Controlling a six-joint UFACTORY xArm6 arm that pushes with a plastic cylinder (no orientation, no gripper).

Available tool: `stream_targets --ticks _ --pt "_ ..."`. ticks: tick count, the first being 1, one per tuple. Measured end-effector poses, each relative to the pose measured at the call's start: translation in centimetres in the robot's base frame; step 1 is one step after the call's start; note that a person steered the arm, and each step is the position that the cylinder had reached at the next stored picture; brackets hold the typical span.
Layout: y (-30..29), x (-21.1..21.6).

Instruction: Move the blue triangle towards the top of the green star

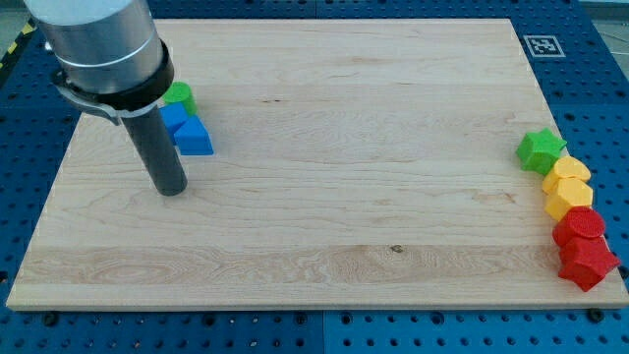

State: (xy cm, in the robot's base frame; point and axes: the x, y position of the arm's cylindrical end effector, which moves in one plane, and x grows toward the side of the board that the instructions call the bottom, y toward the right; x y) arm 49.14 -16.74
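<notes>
Upper left of frame: my tip (171, 189) sits on the wooden board (314, 226), down and left of a small cluster of blocks. No jaws on this rig, just a bare rod; it holds nothing and touches no block right now.

Cluster, just right of the rod: a green block (182, 95) at the top, partly hidden by the arm so shape is unclear, a blue block (173, 117) under it, then the blue triangle (195, 138) lowest and furthest right. The three look touching or nearly so.

Middle of board: bare wood.

Far right edge: green star (541, 149), well apart from the triangle, with two yellow blocks (568, 187) and two red blocks (583, 246) stacked down the edge below it.

Handling guess: triangle is small, rigid, light, slides easily on smooth wood and will likely spin if pushed off-centre. No grasp possible. I'd contact its left face, near the middle, and push rightward and slightly up, aiming above the star. Risk: dragging the blue neighbour along.
</notes>
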Motion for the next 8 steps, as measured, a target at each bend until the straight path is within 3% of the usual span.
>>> stream_targets --ticks 8 --pt "1.3 -8.5"
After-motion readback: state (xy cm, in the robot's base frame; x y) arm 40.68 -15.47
